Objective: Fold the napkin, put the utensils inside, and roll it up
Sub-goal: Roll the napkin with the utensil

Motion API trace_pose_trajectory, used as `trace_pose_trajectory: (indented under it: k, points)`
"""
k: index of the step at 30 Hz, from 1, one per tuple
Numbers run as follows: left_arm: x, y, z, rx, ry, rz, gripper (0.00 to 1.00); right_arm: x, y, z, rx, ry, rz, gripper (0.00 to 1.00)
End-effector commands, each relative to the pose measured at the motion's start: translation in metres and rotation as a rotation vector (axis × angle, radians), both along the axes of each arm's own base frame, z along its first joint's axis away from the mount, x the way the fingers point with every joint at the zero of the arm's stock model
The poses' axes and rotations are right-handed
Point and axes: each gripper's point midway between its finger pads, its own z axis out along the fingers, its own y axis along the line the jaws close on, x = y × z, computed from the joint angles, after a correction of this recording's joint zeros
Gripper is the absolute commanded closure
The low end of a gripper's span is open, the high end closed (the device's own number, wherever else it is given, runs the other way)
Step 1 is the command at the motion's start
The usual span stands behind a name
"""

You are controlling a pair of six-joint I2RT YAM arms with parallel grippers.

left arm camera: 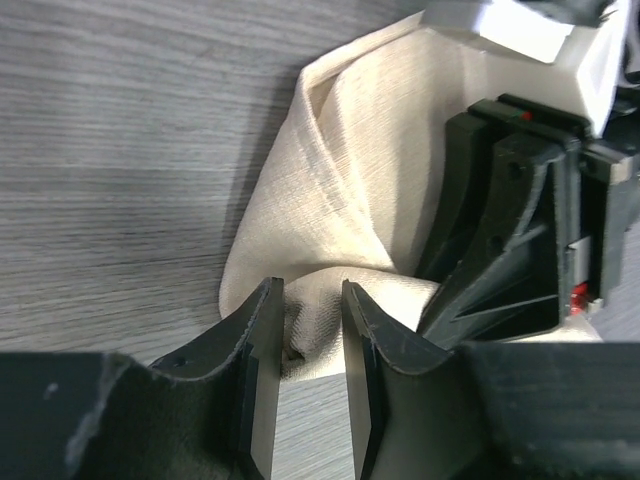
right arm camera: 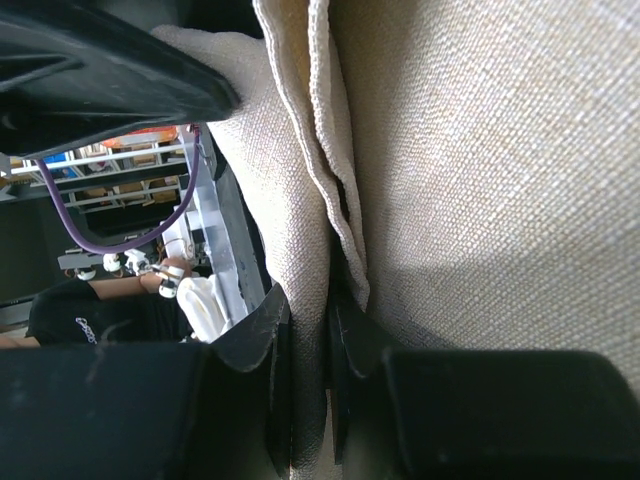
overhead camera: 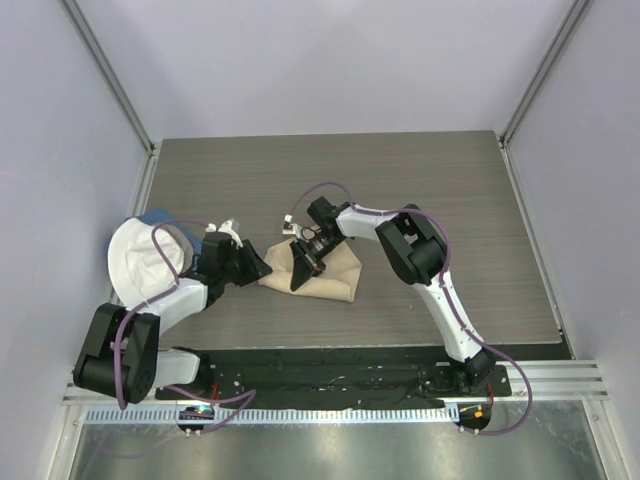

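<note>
The beige napkin (overhead camera: 325, 272) lies bunched and folded at the middle of the table, between my two grippers. My left gripper (overhead camera: 260, 268) is at its left end, and in the left wrist view the gripper (left arm camera: 310, 295) has its jaws narrowly apart and closing on a thick fold of the napkin (left arm camera: 360, 170). My right gripper (overhead camera: 300, 266) comes in from above. In the right wrist view it (right arm camera: 308, 310) is pinched shut on an upright fold of the napkin (right arm camera: 480, 150). The right gripper also shows in the left wrist view (left arm camera: 520, 220), just beside my left fingers. The orange utensils are hidden.
A white bowl-like object (overhead camera: 140, 262) sits at the table's left edge on a blue cloth (overhead camera: 152, 216), close behind the left arm. The grey walls stand on the left, right and far sides. The black mounting strip (overhead camera: 330, 368) runs along the near edge.
</note>
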Motion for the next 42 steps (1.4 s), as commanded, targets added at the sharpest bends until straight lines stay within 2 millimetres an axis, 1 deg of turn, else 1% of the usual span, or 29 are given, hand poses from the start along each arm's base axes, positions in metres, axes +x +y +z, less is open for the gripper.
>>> trace_pose_trajectory:
  k: [1, 3, 7, 10, 11, 12, 13, 14, 15, 16, 17, 18, 19, 20, 21, 22, 23, 24, 25, 26, 27, 28, 29, 30, 31, 32, 33, 36, 42]
  points:
    - [0.003, 0.0, -0.003, 0.035, -0.008, -0.011, 0.68, 0.011, -0.018, -0.053, -0.153, -0.088, -0.024, 0.88]
    - [0.005, 0.0, -0.003, 0.037, -0.01, -0.012, 0.73, 0.01, -0.017, -0.054, -0.155, -0.089, -0.023, 0.88]
    - [0.005, -0.001, -0.007, 0.047, 0.006, -0.021, 0.91, 0.013, -0.018, -0.052, -0.157, -0.108, -0.027, 0.87]
    - [0.004, 0.002, -0.013, 0.078, 0.049, -0.021, 1.0, 0.018, -0.018, -0.043, -0.177, -0.137, -0.05, 0.8]
    - [0.008, 0.002, -0.009, 0.086, 0.047, -0.018, 1.0, 0.021, -0.017, -0.035, -0.17, -0.166, -0.056, 0.77]
    - [0.002, 0.005, -0.017, 0.107, 0.096, -0.021, 1.0, 0.022, -0.017, -0.029, -0.168, -0.18, -0.068, 0.73]
    - [0.001, 0.006, -0.018, 0.117, 0.111, -0.019, 1.0, 0.026, -0.017, -0.025, -0.174, -0.203, -0.082, 0.66]
    - [0.005, 0.006, -0.016, 0.121, 0.116, -0.017, 1.0, 0.028, -0.016, -0.014, -0.158, -0.232, -0.092, 0.63]
    - [-0.001, 0.007, -0.022, 0.131, 0.16, -0.02, 1.0, 0.03, -0.016, -0.008, -0.159, -0.243, -0.105, 0.61]
    - [0.0, 0.006, -0.023, 0.133, 0.173, -0.022, 1.0, 0.033, -0.017, -0.005, -0.166, -0.267, -0.119, 0.57]
    - [0.001, 0.005, -0.022, 0.131, 0.181, -0.026, 1.0, 0.035, -0.017, -0.001, -0.157, -0.292, -0.129, 0.55]
    - [0.0, 0.005, -0.025, 0.133, 0.201, -0.03, 1.0, 0.038, -0.016, 0.013, -0.14, -0.328, -0.142, 0.54]
    - [-0.002, 0.005, -0.026, 0.134, 0.22, -0.033, 1.0, 0.039, -0.016, 0.02, -0.135, -0.354, -0.153, 0.52]
    - [0.0, 0.003, -0.024, 0.13, 0.221, -0.037, 1.0, 0.043, -0.019, 0.02, -0.152, -0.397, -0.172, 0.5]
    - [0.0, 0.002, -0.024, 0.129, 0.226, -0.04, 1.0, 0.048, -0.019, 0.037, -0.13, -0.456, -0.187, 0.49]
    - [-0.002, 0.003, -0.026, 0.132, 0.244, -0.041, 1.0, 0.049, -0.021, 0.041, -0.123, -0.493, -0.193, 0.48]
    - [0.0, 0.002, -0.023, 0.13, 0.243, -0.043, 1.0, 0.052, -0.025, 0.038, -0.139, -0.542, -0.212, 0.46]
    - [0.0, 0.001, -0.023, 0.128, 0.247, -0.045, 1.0, 0.054, -0.026, 0.044, -0.13, -0.577, -0.225, 0.45]
    - [0.001, 0.0, -0.023, 0.125, 0.252, -0.049, 1.0, 0.057, -0.027, 0.06, -0.108, -0.638, -0.241, 0.43]
    - [0.001, -0.001, -0.022, 0.122, 0.253, -0.051, 1.0, 0.058, -0.03, 0.058, -0.113, -0.689, -0.26, 0.41]
    - [0.001, -0.003, -0.021, 0.114, 0.255, -0.057, 1.0, 0.059, -0.032, 0.064, -0.103, -0.728, -0.27, 0.4]
    - [0.001, -0.003, -0.02, 0.112, 0.255, -0.06, 1.0, 0.06, -0.032, 0.082, -0.076, -0.787, -0.292, 0.39]
    - [0.001, -0.004, -0.02, 0.113, 0.259, -0.063, 1.0, 0.057, -0.033, 0.08, -0.064, -0.832, -0.291, 0.38]
    - [0.001, -0.004, -0.019, 0.111, 0.261, -0.065, 1.0, 0.059, -0.036, 0.082, -0.083, -0.88, -0.307, 0.36]
    - [0.002, -0.005, -0.017, 0.11, 0.259, -0.067, 1.0, 0.057, -0.036, 0.095, -0.068, -0.929, -0.314, 0.35]
    - [0.002, -0.005, -0.016, 0.108, 0.26, -0.067, 1.0, 0.055, -0.04, 0.091, -0.084, -0.991, -0.289, 0.34]
    - [0.002, -0.005, -0.016, 0.11, 0.261, -0.069, 1.0, 0.051, -0.036, 0.093, -0.109, -1.051, -0.28, 0.33]
    - [0.002, -0.005, -0.015, 0.112, 0.263, -0.07, 1.0, 0.039, -0.037, 0.092, -0.142, -1.146, -0.225, 0.31]
    - [0.002, -0.007, -0.015, 0.103, 0.269, -0.077, 1.0, 0.029, -0.05, 0.069, -0.261, -1.22, -0.149, 0.3]
